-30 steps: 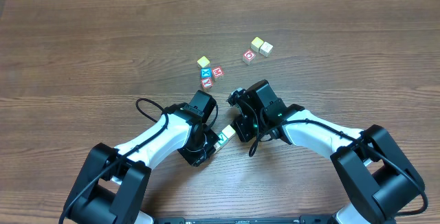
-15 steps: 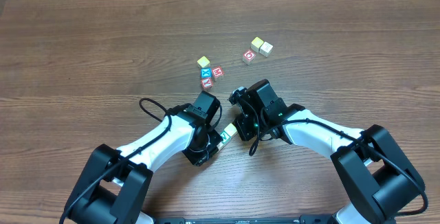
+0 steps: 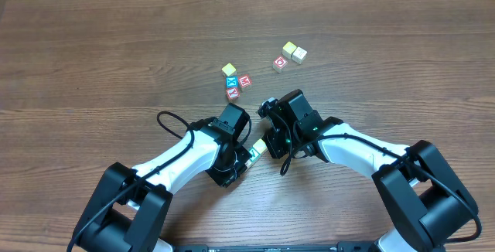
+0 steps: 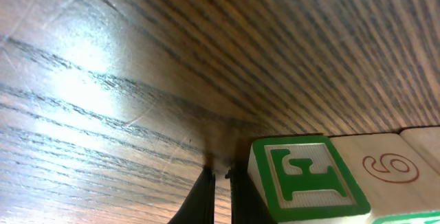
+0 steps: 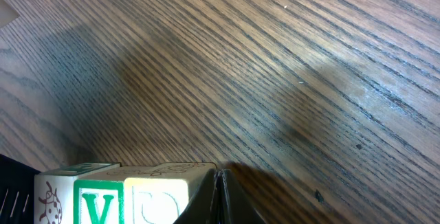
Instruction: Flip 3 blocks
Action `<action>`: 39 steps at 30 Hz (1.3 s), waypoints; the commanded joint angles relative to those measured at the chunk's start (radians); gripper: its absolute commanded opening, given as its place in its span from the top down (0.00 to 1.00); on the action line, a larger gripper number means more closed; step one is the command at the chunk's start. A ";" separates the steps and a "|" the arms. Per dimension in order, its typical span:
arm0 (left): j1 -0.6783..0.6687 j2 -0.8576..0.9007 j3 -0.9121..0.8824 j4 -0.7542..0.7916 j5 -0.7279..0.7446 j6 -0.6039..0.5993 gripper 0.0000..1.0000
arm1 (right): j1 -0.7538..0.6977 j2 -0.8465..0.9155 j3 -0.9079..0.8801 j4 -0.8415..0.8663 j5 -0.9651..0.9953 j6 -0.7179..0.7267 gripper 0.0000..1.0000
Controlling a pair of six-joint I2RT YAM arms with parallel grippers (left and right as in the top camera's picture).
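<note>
Left gripper (image 4: 221, 189): I see it pressed together, empty, just beside the blocks (image 3: 254, 151).
Right gripper (image 5: 220, 186): pressed together, empty, at the blocks' other end.
Other cubes (image 3: 244, 80): on the desk (image 3: 93, 66), well beyond the blocks.

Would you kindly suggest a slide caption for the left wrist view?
Left hand, shut, beside a green-framed letter block adjoining a cream block with a red numeral, on wooden table.

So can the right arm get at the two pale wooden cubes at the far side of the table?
Probably yes. Nothing but wooden table lies between the right arm and the two pale wooden cubes; only a red-marked cube sits beside them. Its jaws are shut, so they would have to open first.
</note>
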 commanded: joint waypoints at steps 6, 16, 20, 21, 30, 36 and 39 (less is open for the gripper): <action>-0.026 0.011 -0.003 0.013 0.025 -0.072 0.96 | 0.010 0.008 -0.006 -0.005 -0.054 -0.004 0.96; -0.053 0.011 -0.003 0.016 0.024 -0.119 0.96 | 0.014 0.008 -0.006 -0.011 -0.054 -0.004 0.96; -0.053 0.011 -0.003 0.013 0.021 -0.119 0.96 | 0.014 0.008 -0.006 -0.010 -0.053 -0.004 0.96; -0.053 0.011 -0.003 0.013 0.022 -0.120 0.96 | 0.014 0.008 -0.006 -0.010 -0.053 -0.004 0.96; -0.053 0.011 -0.003 0.013 0.024 -0.116 0.96 | 0.014 0.008 -0.006 -0.008 -0.055 -0.004 0.96; -0.053 0.011 -0.003 0.013 0.024 -0.116 0.96 | 0.017 0.008 -0.006 -0.006 -0.058 -0.004 0.96; -0.053 0.011 -0.003 0.013 0.024 -0.116 0.96 | 0.021 0.007 -0.006 0.001 -0.058 -0.003 0.96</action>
